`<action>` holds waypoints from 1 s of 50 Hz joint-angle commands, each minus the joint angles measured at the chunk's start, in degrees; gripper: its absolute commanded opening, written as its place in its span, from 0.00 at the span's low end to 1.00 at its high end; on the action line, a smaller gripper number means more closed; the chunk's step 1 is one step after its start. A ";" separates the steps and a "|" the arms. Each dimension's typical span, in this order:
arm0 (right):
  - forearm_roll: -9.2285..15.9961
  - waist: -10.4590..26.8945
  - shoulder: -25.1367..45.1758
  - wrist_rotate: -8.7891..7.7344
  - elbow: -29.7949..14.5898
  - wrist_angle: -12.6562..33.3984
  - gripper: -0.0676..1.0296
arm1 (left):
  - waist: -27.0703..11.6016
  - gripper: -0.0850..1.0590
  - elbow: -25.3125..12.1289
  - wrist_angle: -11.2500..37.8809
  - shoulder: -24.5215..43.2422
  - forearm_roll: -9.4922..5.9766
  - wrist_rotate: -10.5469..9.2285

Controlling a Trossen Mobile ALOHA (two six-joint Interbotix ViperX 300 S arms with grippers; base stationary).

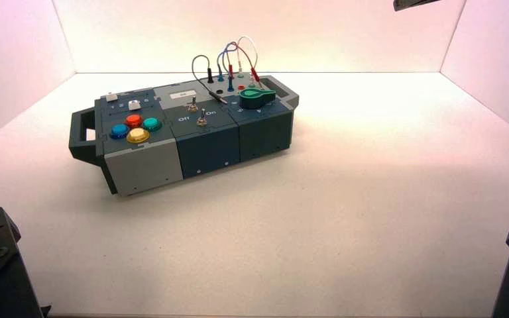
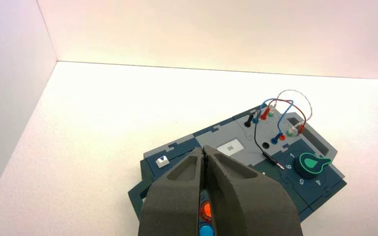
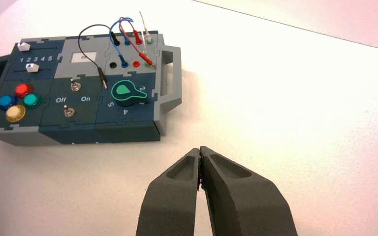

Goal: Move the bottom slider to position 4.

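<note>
The box point(image 1: 142, 165) stands left of centre on the white floor, turned a little. The bottom slider point(image 1: 133, 105) is a small white knob just behind the round coloured buttons. In the right wrist view the bottom slider point(image 3: 29, 68) sits under about the 2 of the printed 1 to 5 row. My left gripper point(image 2: 205, 150) is shut and empty, held back from the box, and its fingers hide the bottom slider in that view. My right gripper point(image 3: 200, 150) is shut and empty over bare floor, well short of the box. Both arms are parked at the near corners.
A second white slider knob point(image 1: 112, 97) sits at the box's far left corner. Red, blue, teal and yellow buttons point(image 1: 135, 128), two toggle switches point(image 1: 201, 120), a green knob point(image 1: 257, 98) and looped wires point(image 1: 232, 59) fill the rest. White walls enclose the floor.
</note>
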 commanded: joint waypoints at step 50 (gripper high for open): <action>0.88 0.18 0.26 0.18 -0.97 -0.70 0.04 | -0.97 0.05 -11.60 2.99 32.96 -0.53 -0.26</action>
